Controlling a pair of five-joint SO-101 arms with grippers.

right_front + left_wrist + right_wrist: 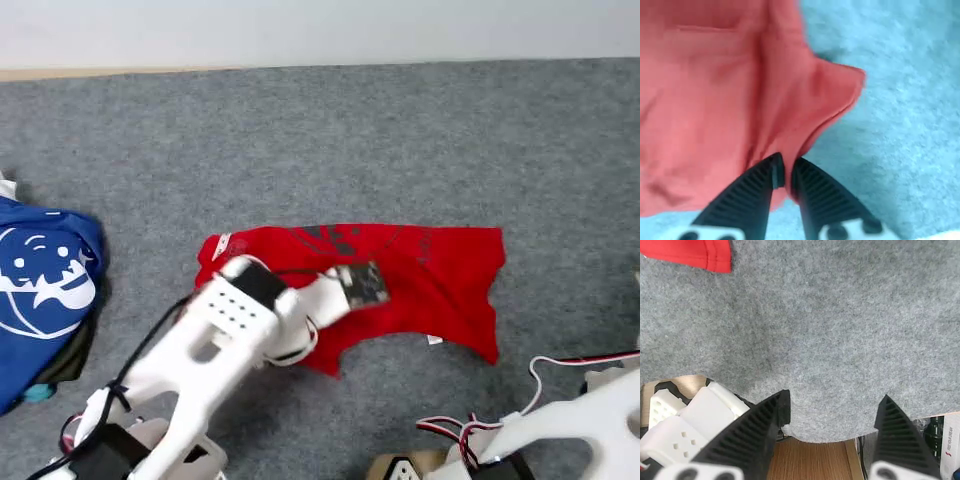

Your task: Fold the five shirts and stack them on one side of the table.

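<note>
High view: the red shirt (420, 275) lies spread near the middle of the grey tabletop (350, 130), its long side running left to right. My left arm (230, 320) extends from the near left corner and lies over the left half of this shirt. My right arm (585, 415) sits at the near right corner, apart from the cloth. A blue shirt (45, 285) with a white print rests at the left edge of the tabletop, well apart from the red one, on top of some darker cloth (62, 362).

Left wrist view: my left gripper (785, 172) is closed down to a narrow slit, and its black ribbed fingers (752, 197) pinch a ridge of red fabric at the shirt's edge. Wrinkles run out from the pinch. One corner of the shirt juts over the grey surface.

Right wrist view: my right gripper (835, 407) stands wide and holds nothing. It hangs above bare grey felt near the front edge of the tabletop, and a red hem corner lies well apart from it.
</note>
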